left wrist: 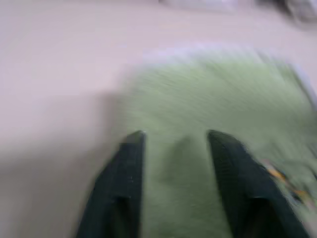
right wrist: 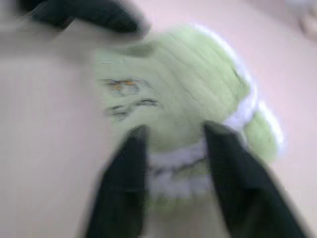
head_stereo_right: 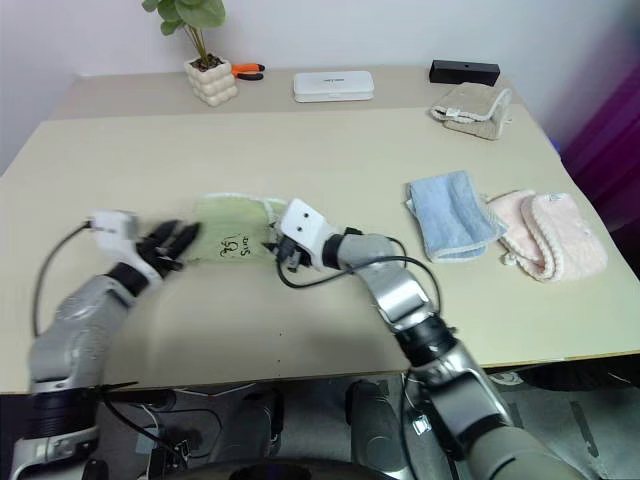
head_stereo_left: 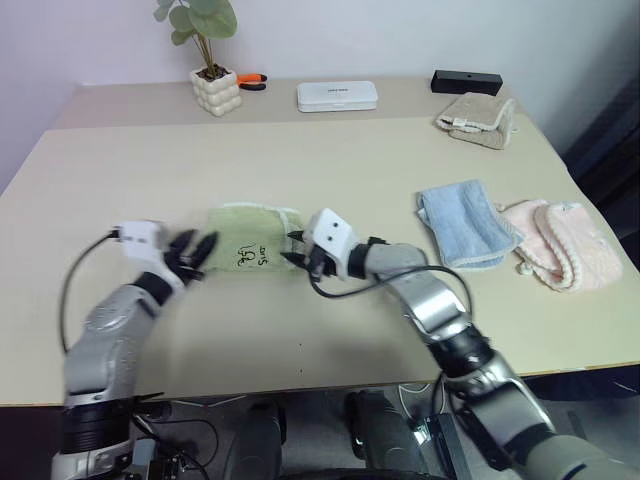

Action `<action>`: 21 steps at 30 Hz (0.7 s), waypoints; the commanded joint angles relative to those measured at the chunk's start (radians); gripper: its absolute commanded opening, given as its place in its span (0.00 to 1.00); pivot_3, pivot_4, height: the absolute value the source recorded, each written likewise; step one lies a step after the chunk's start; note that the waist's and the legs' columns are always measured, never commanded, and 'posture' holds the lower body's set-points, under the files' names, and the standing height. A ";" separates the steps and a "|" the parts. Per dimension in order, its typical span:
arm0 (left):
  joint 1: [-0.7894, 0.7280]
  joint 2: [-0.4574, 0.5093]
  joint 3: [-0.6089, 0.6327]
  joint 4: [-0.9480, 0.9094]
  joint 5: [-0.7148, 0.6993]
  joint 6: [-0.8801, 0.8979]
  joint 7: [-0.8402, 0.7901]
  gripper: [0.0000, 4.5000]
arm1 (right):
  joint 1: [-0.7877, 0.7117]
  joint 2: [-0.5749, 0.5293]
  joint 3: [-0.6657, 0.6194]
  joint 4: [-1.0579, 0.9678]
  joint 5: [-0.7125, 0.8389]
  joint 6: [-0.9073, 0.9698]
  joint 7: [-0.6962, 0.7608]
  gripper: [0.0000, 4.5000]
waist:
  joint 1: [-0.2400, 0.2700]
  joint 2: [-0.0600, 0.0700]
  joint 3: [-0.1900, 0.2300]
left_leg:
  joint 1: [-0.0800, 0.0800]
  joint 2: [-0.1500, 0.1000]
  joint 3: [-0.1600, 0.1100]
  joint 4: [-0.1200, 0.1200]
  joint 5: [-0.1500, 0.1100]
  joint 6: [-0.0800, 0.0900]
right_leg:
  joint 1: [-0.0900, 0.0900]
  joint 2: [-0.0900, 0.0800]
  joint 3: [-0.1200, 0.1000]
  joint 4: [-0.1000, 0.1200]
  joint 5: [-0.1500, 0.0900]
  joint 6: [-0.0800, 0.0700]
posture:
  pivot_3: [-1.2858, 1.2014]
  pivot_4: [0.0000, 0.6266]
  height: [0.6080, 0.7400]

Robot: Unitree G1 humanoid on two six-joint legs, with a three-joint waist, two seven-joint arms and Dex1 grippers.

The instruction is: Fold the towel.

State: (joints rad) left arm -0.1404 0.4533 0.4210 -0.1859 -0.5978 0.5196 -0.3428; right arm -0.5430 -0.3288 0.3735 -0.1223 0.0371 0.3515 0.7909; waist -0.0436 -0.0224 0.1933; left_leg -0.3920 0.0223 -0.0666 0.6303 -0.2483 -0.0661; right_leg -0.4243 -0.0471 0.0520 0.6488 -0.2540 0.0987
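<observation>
The light green towel (head_stereo_left: 250, 248) lies folded into a small pad with white edging near the front middle of the table (head_stereo_left: 300, 170), black lettering on its top. My left gripper (head_stereo_left: 196, 250) sits at the pad's left end, fingers (left wrist: 131, 163) apart over the green cloth (left wrist: 213, 104), gripping nothing. At the pad's right end is my right gripper (head_stereo_left: 298, 250), also open, with the towel's white edging (right wrist: 173, 163) lying between its spread fingers (right wrist: 223, 158). Both grippers are low over the table, facing each other across the towel.
A light blue cloth (head_stereo_left: 463, 222) and a pale pink fluffy cloth (head_stereo_left: 560, 240) lie folded to the right. At the back are a beige cloth (head_stereo_left: 478, 118), a black box (head_stereo_left: 466, 81), a white case (head_stereo_left: 337, 96), orange-handled pliers (head_stereo_left: 252, 81) and a potted plant (head_stereo_left: 214, 88).
</observation>
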 commanded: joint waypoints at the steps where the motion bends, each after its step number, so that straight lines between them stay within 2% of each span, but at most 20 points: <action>1: 0.000 0.023 0.048 -0.044 -0.071 0.128 0.052 0.97 | 0.033 -0.061 -0.008 -0.148 0.051 0.004 0.083 0.84 | 0.000 0.000 0.000 | 0.001 0.000 0.000 0.000 0.000 0.000 | 0.001 0.000 0.000 0.000 0.000 0.000 | 0.52 0.24 0.98; 2: -0.001 0.017 0.054 -0.043 -0.106 0.182 0.067 1.00 | 0.046 -0.086 -0.008 -0.171 0.054 -0.005 0.101 0.97 | 0.000 0.000 0.000 | 0.001 0.000 0.000 0.000 0.000 0.000 | 0.001 0.000 0.000 0.000 0.000 0.000 | 0.52 0.24 0.98; 3: -0.006 0.007 0.058 -0.041 -0.140 0.231 0.083 1.00 | 0.057 -0.104 -0.007 -0.188 0.055 -0.012 0.113 0.99 | 0.000 0.000 0.000 | 0.001 0.000 0.000 0.000 0.000 0.000 | 0.001 0.000 0.000 0.000 0.000 0.000 | 0.52 0.24 0.98; 11: -0.106 -0.124 0.027 -0.010 -0.347 0.474 0.168 1.00 | 0.049 -0.125 -0.011 -0.174 0.040 -0.060 0.120 0.99 | 0.002 -0.001 0.000 | 0.001 0.000 0.000 0.001 0.000 0.000 | 0.002 0.000 0.000 0.000 0.000 0.000 | 0.52 0.24 0.98; 14: -0.137 -0.144 0.012 0.024 -0.356 0.509 0.188 1.00 | 0.049 -0.123 -0.006 -0.175 0.029 -0.073 0.109 0.99 | 0.002 -0.001 0.000 | 0.001 0.000 0.000 0.001 0.000 0.000 | 0.002 0.000 0.000 0.000 0.000 0.000 | 0.52 0.24 0.98; 17: -0.158 -0.153 -0.003 0.050 -0.342 0.504 0.184 0.81 | 0.054 -0.119 -0.007 -0.181 0.019 -0.078 0.094 1.00 | 0.002 -0.001 0.000 | 0.001 0.000 0.000 0.001 0.000 0.000 | 0.002 0.000 0.000 0.000 0.000 0.000 | 0.52 0.24 0.98; 21: -0.176 -0.155 -0.014 0.060 -0.346 0.501 0.181 0.36 | 0.057 -0.119 -0.010 -0.185 0.005 -0.080 0.076 1.00 | 0.003 -0.001 0.000 | 0.001 0.000 0.000 0.001 0.000 0.000 | 0.002 0.000 0.000 0.000 0.000 0.000 | 0.52 0.24 0.98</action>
State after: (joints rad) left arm -0.2940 0.2989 0.4090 -0.1156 -0.9332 1.0216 -0.1566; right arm -0.4797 -0.4525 0.3764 -0.2737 0.0429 0.2901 0.8784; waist -0.0407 -0.0233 0.1932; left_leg -0.3912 0.0220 -0.0667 0.6313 -0.2480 -0.0665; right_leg -0.4226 -0.0468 0.0521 0.6486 -0.2539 0.0985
